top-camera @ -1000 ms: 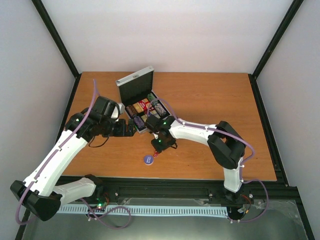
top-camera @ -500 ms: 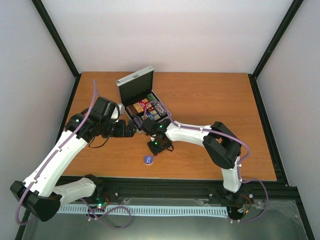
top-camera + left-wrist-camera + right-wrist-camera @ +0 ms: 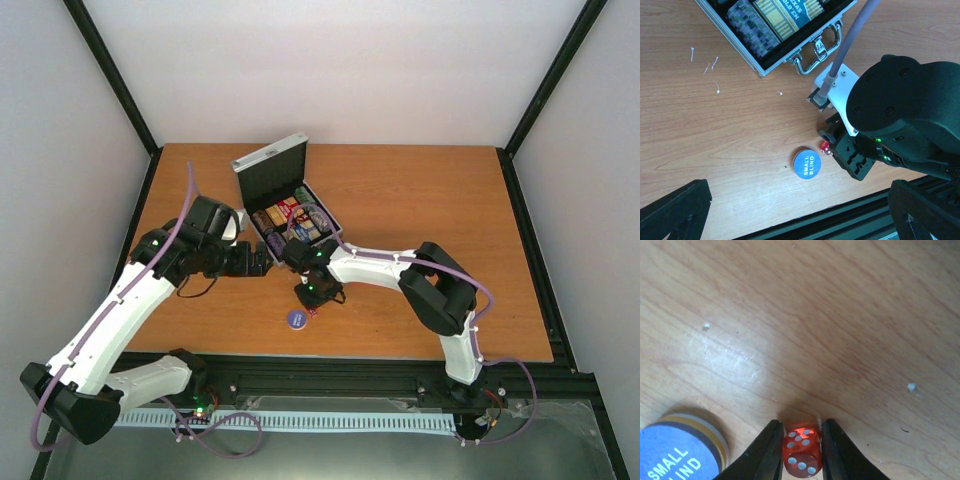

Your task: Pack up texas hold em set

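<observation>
The right arm has come down a little further over the loose pieces on the worktop (image 3: 430, 200) — and its claw (image 3: 801, 432) is pinching in. In the right wrist view the two black fingers (image 3: 771, 452) now close in on opposite faces of the red die (image 3: 802, 452), but the claw is not yet gripping the die. The die looks to be resting on the wood, not yet raised, though that is hard to be sure of from this angle.

Just beside it, to the claw's left in that view, lies the blue disc (image 3: 677, 455) marked SMALL BLIND, near the die but apart from it and outside the grip.

The left claw (image 3: 262, 258) has not shifted: it hangs wide open and empty beside the case's near-left corner, looking down on the die and the disc.

The case stands open with its lid up; grey chip stacks (image 3: 752, 27) and a blue-yellow card box (image 3: 785, 15) already sit in its compartments. For the packing, this reads as the pick of one of the last two loose pieces — the die goes next, and the disc is left to fetch.
</observation>
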`<control>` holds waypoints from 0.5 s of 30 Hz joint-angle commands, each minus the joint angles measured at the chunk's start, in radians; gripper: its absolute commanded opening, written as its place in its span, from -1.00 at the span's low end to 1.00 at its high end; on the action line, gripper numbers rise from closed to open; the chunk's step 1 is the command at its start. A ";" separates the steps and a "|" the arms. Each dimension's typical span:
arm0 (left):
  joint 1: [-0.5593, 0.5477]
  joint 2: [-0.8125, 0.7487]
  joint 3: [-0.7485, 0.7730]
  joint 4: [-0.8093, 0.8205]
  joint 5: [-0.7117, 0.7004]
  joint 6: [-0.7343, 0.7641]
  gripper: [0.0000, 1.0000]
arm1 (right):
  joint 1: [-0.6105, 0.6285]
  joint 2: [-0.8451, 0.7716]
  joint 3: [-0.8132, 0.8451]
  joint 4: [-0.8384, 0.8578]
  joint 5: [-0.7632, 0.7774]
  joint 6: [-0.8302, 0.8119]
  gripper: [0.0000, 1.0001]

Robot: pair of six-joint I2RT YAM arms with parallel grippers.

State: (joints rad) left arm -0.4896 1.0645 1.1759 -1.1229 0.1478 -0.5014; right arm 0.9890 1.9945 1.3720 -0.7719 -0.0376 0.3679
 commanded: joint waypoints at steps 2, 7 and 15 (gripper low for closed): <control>0.006 -0.011 -0.003 0.007 0.012 -0.006 0.99 | 0.009 0.018 0.011 -0.006 0.002 0.007 -0.67; 0.006 -0.014 -0.003 0.008 0.013 -0.006 1.00 | 0.010 0.010 0.050 -0.045 0.034 0.002 -0.81; 0.006 -0.026 0.001 0.002 0.010 -0.006 0.99 | -0.021 0.008 0.212 -0.115 0.088 -0.029 -0.80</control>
State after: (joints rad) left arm -0.4896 1.0607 1.1709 -1.1225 0.1501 -0.5014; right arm 0.9859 1.9976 1.4883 -0.8497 0.0082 0.3599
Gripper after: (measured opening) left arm 0.998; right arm 0.166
